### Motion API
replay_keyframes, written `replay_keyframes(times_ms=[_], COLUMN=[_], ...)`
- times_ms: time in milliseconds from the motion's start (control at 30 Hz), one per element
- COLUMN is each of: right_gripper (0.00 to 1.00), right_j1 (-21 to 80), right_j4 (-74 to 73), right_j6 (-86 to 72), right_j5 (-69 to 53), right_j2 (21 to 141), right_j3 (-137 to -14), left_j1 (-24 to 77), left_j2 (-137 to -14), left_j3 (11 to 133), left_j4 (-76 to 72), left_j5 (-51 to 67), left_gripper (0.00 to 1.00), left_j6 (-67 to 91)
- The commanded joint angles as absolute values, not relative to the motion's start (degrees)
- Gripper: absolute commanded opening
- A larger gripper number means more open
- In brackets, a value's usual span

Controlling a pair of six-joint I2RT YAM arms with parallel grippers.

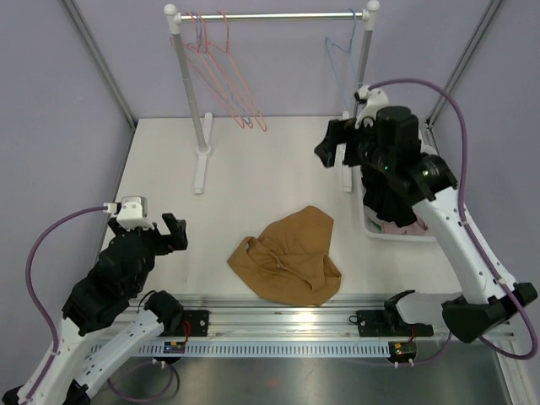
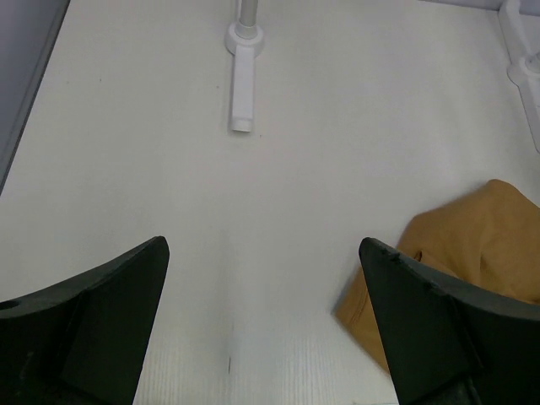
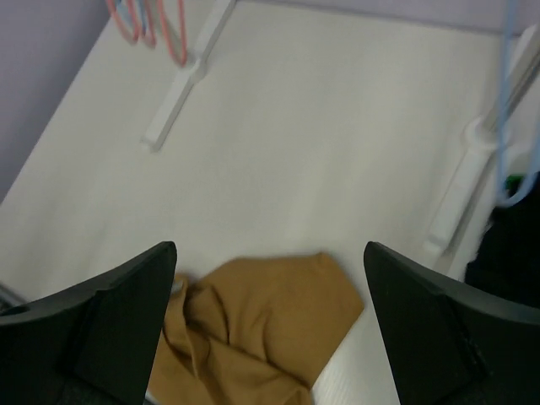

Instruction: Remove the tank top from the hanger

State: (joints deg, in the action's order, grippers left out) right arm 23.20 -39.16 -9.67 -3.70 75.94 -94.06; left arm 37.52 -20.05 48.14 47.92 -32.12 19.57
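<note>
A brown tank top (image 1: 291, 253) lies crumpled on the white table near the front middle, with no hanger showing in it. It also shows in the left wrist view (image 2: 494, 240) and the right wrist view (image 3: 261, 321). My left gripper (image 1: 164, 229) is open and empty, well above the table to the left of the tank top. My right gripper (image 1: 336, 145) is open and empty, raised high behind the tank top beside the rack's right post. Pink hangers (image 1: 228, 76) and a blue hanger (image 1: 340, 51) hang bare on the rack rail (image 1: 270, 15).
The rack's left post and foot (image 2: 242, 84) stand at the back left, its right post (image 3: 460, 194) at the back right. A white basket (image 1: 396, 234) holding dark clothes (image 3: 510, 245) sits at the right, under my right arm.
</note>
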Motion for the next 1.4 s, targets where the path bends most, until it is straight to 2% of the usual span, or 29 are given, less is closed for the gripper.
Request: replay_keyframes(times_ms=[0, 133, 233, 400, 733, 900, 967, 1033, 1100, 1133, 1367], right_gripper=[0.99, 1.0, 1.0, 1.0, 0.99, 0.99, 0.91, 0.52, 0.28, 0.0, 0.0], right_j1=[29.95, 38.92, 43.06, 47.45, 56.25, 59.32, 59.76, 60.03, 59.94, 60.03, 59.59], right_j4=[-35.69, -31.3, -29.71, -31.12, -26.83, -27.25, -25.93, -25.58, -24.44, -24.43, -35.23], right_j6=[-10.63, -14.4, -15.81, -18.28, -20.21, -20.65, -20.92, -20.92, -20.31, -20.48, -20.3], right_j5=[-0.8, 2.46, 1.4, 6.24, 4.57, 8.97, 8.27, 8.35, 8.44, 8.79, 23.88], right_j2=[71.04, 67.41, 68.81, 74.53, 87.71, 95.97, 98.6, 99.84, 99.32, 98.53, 81.78], right_j3=[-81.61, -71.03, -65.4, -60.57, -56.43, -56.61, -56.6, -56.86, -56.43, -56.6, -63.52], left_j1=[35.95, 35.07, 34.54, 34.28, 34.1, 34.1, 34.1, 34.1, 34.1, 34.1, 34.1], left_j2=[-19.6, -20.83, -21.27, -21.53, -22.15, -22.32, -22.15, -22.06, -21.8, -21.8, -20.83], left_j3=[48.51, 48.6, 48.6, 48.52, 48.34, 48.34, 48.34, 48.25, 48.34, 48.25, 48.08], left_j4=[46.23, 46.49, 46.32, 46.32, 45.97, 45.88, 45.7, 45.62, 45.62, 45.62, 45.53], left_j5=[-34.45, -34.28, -33.93, -33.58, -32.26, -31.55, -31.29, -31.03, -30.94, -30.68, -30.41], left_gripper=[0.99, 0.99, 0.99, 0.99, 0.99, 0.99, 0.99, 0.99, 0.99, 0.99, 0.99], left_j6=[20.48, 20.48, 20.39, 20.22, 19.69, 19.25, 19.25, 18.99, 18.99, 18.98, 18.81])
